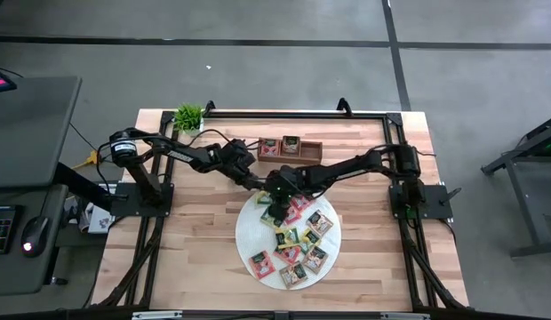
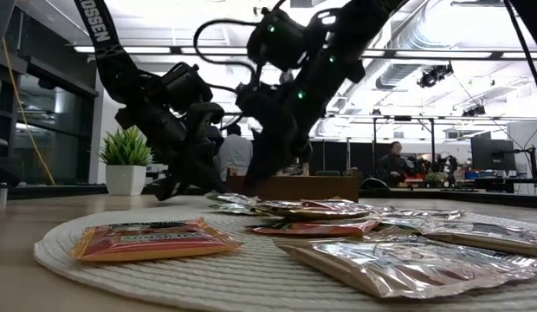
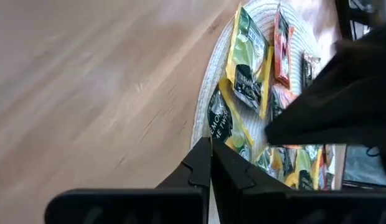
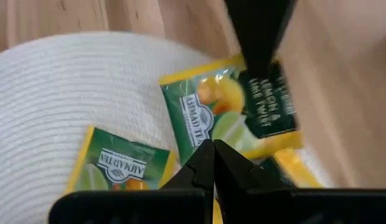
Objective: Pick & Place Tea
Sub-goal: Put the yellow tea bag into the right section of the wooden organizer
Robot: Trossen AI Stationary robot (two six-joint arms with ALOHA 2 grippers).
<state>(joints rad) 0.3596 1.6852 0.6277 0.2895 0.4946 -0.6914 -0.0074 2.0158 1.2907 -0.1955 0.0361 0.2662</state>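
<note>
Several tea packets in red, green and yellow wrappers lie flat on the round white woven mat; two more sit in the wooden tray. Both grippers meet over the mat's far left edge. My left gripper is shut, its tips at a green-and-yellow lemon packet on the mat's rim. My right gripper is shut too, its tips just at the same packet. The left gripper's fingers show above that packet's dark end. My left gripper's shut fingertips come down slanting from the table's far left onto the lemon packet's dark end, which lies flat, on the mat near its rim. Whether they press on it or only hover, I cannot tell. My right gripper's shut tips stand at the packet's yellow edge, slanting down from the right. I cannot tell whether they touch it.
A small potted plant stands at the far left corner. The tray lies just beyond the two grippers. A red packet lies at the mat's near left. Bare wood stretches left of the mat.
</note>
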